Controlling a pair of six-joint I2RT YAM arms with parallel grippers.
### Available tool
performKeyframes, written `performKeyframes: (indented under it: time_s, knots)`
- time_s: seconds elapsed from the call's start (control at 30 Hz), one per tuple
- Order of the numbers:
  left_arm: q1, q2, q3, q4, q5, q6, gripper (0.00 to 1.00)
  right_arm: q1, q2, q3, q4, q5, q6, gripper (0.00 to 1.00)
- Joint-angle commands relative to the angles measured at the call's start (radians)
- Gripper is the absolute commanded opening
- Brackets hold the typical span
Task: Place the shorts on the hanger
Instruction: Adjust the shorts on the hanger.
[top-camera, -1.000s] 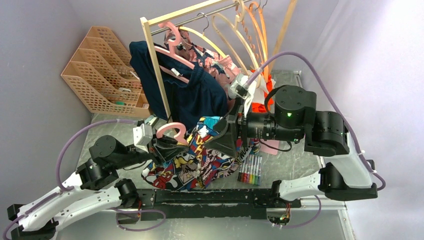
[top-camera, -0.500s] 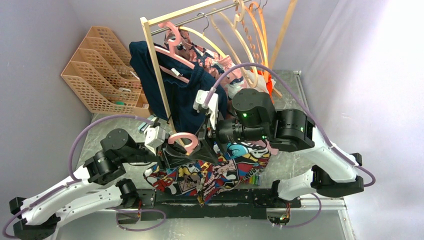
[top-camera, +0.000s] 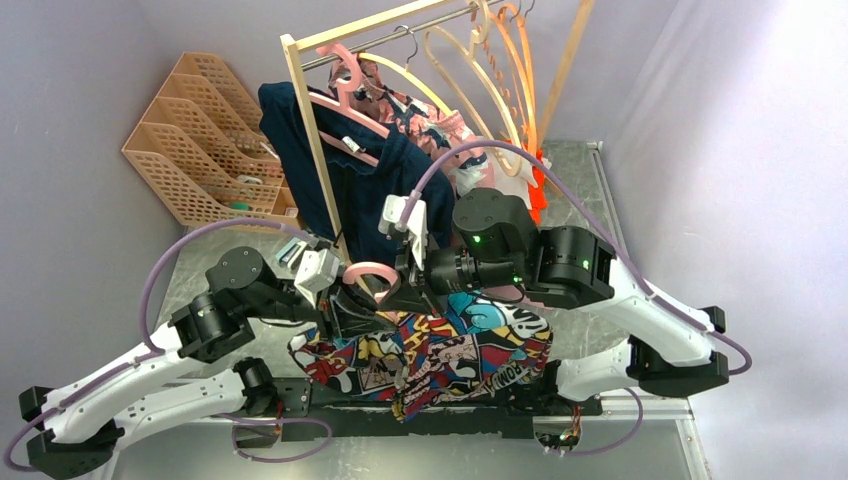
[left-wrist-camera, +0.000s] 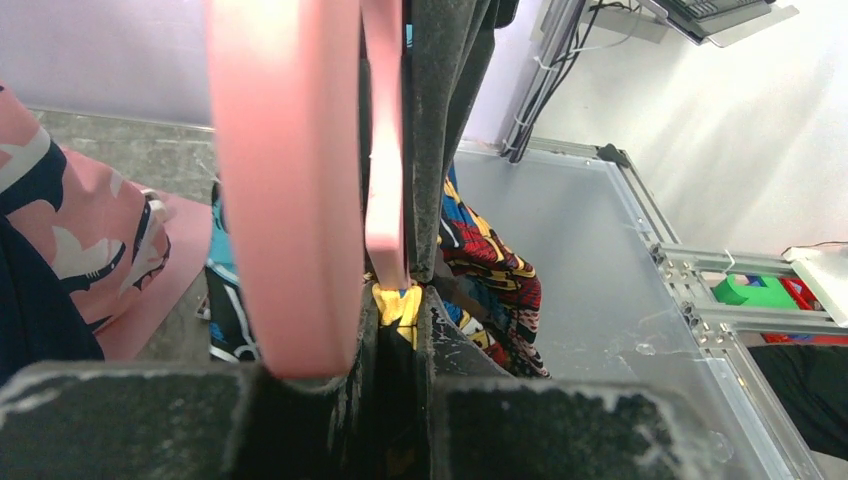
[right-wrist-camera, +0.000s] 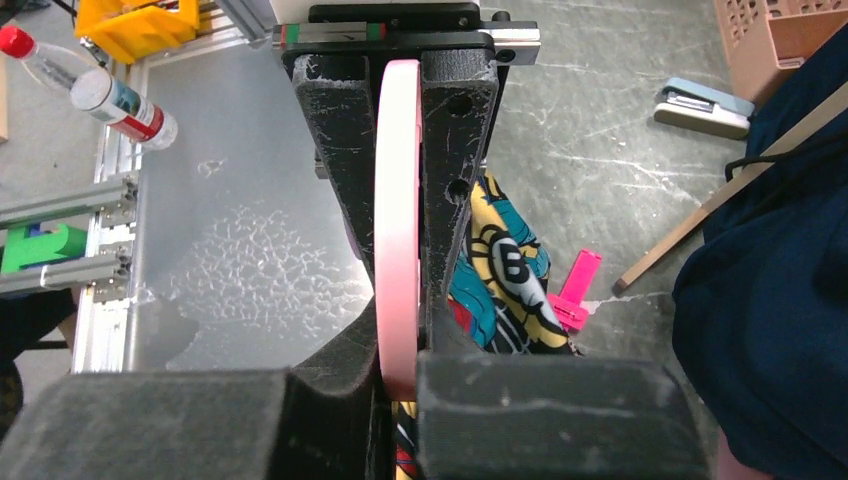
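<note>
The pale-pink hanger's hook stands up between my two arms above the table's front. My left gripper is shut on the hanger, with a yellow fold of the shorts pinched between its fingers too. From the other side my right gripper faces it and is shut on the hanger's thin edge. The comic-print shorts hang and spread below both grippers; the hanger's lower part is hidden under them. In the wrist views each view's own gripper sits at the bottom and the other at the top middle.
A wooden rack behind carries a navy garment, a pink patterned garment, cream hangers and orange hangers. A tan file organiser stands back left. A pink clip and a blue stapler lie on the table.
My right arm swung left to the hanger and its gripper went from open to shut on it. The shorts spread rightward, covering the markers. The left gripper kept its grip.
</note>
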Motion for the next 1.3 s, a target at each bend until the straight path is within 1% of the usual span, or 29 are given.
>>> performKeyframes:
  time_s: [0.0, 0.1, 0.17, 0.3, 0.33, 0.4, 0.47, 0.67, 0.77, 0.87, 0.93, 1.0, 1.03, 1.17, 1.27]
  knots:
    - [-0.002, -0.009, 0.048, 0.045, -0.030, -0.003, 0.14, 0.005, -0.070, -0.072, 0.130, 0.010, 0.038, 0.00]
    - [-0.002, -0.022, 0.052, 0.022, -0.049, -0.004, 0.38, 0.005, -0.136, -0.146, 0.219, 0.051, 0.066, 0.00]
    - [-0.002, -0.036, 0.052, 0.003, -0.062, -0.005, 0.50, 0.006, -0.185, -0.193, 0.276, 0.073, 0.081, 0.00]
    - [-0.003, -0.080, 0.064, -0.031, -0.106, 0.002, 0.68, 0.005, -0.257, -0.256, 0.355, 0.108, 0.104, 0.00]
    - [-0.002, -0.091, 0.072, -0.038, -0.119, 0.006, 0.71, 0.005, -0.269, -0.263, 0.364, 0.118, 0.107, 0.00]
    - [-0.002, -0.115, 0.091, -0.058, -0.152, 0.021, 0.73, 0.005, -0.290, -0.277, 0.380, 0.133, 0.112, 0.00]
    - [-0.002, -0.140, 0.115, -0.093, -0.204, 0.043, 0.73, 0.006, -0.308, -0.283, 0.392, 0.138, 0.117, 0.00]
    - [-0.002, -0.231, 0.166, -0.196, -0.406, 0.092, 0.67, 0.005, -0.336, -0.274, 0.402, 0.135, 0.129, 0.00]
    - [-0.002, -0.262, 0.173, -0.232, -0.452, 0.107, 0.64, 0.005, -0.341, -0.276, 0.406, 0.138, 0.134, 0.00]
    - [-0.002, -0.260, 0.183, -0.277, -0.495, 0.120, 0.61, 0.005, -0.340, -0.274, 0.410, 0.129, 0.139, 0.00]
    - [-0.002, -0.246, 0.186, -0.300, -0.500, 0.128, 0.59, 0.005, -0.340, -0.274, 0.415, 0.126, 0.141, 0.00]
    - [-0.002, -0.233, 0.184, -0.305, -0.476, 0.129, 0.58, 0.005, -0.340, -0.275, 0.418, 0.130, 0.141, 0.00]
    - [-0.002, -0.231, 0.181, -0.299, -0.461, 0.127, 0.59, 0.005, -0.340, -0.277, 0.420, 0.130, 0.141, 0.00]
    - [-0.002, -0.237, 0.155, -0.227, -0.384, 0.118, 0.70, 0.005, -0.335, -0.273, 0.425, 0.120, 0.143, 0.00]
    - [-0.003, -0.213, 0.152, -0.193, -0.353, 0.123, 0.70, 0.005, -0.327, -0.270, 0.428, 0.113, 0.142, 0.00]
